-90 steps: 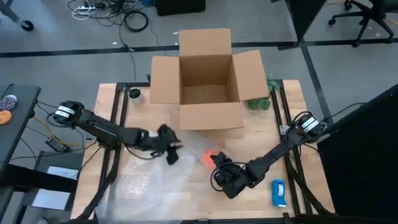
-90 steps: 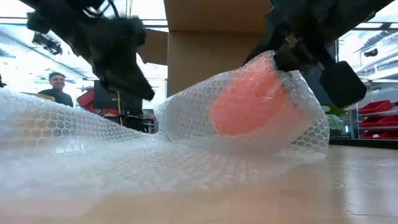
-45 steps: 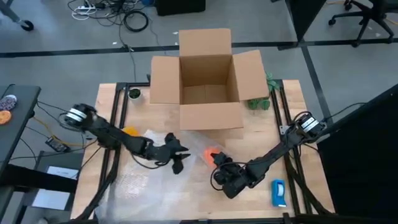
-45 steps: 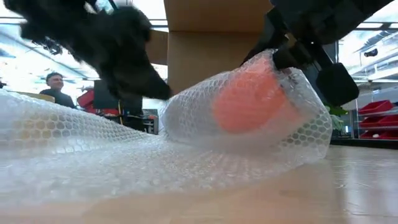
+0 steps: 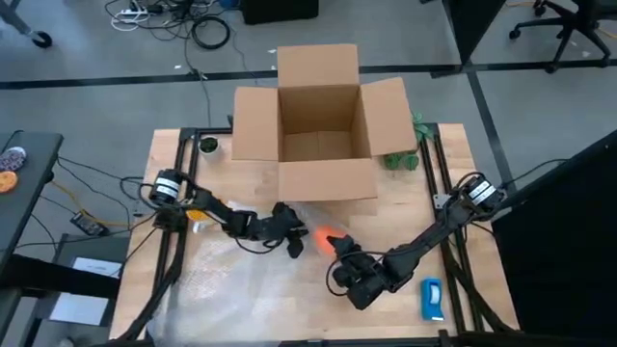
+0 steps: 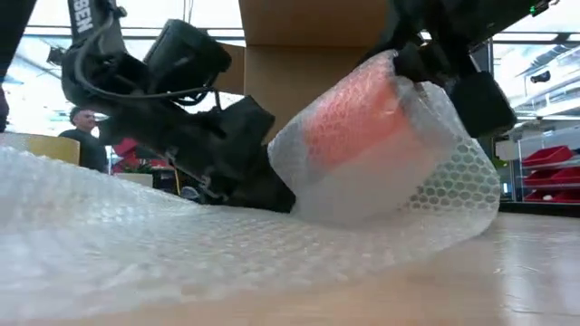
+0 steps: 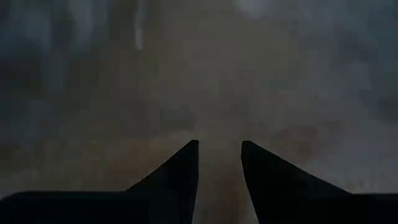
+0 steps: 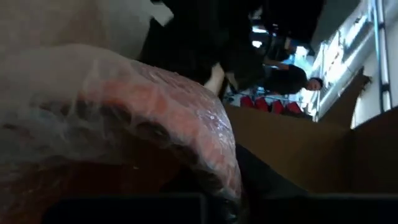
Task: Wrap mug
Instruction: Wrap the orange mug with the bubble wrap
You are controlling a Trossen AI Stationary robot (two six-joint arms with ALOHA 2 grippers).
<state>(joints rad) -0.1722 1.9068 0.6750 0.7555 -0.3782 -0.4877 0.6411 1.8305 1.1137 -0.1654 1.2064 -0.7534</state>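
A: We see the mug (image 6: 362, 122) under bubble wrap (image 6: 136, 235) on the desk (image 5: 405, 207), before the cardboard box (image 5: 323, 120).
B: Left end effector (image 7: 219, 163) slightly open, empty; right end effector (image 5: 339, 258) at the mug, grip unclear. Person (image 6: 86, 136) behind.

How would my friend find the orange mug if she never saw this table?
Start at the big open cardboard box at the table's far side. Just in front of it, between the two dark robot arms, lies a sheet of clear bubble wrap. The mug is the bright orange rounded lump bundled inside that wrap.
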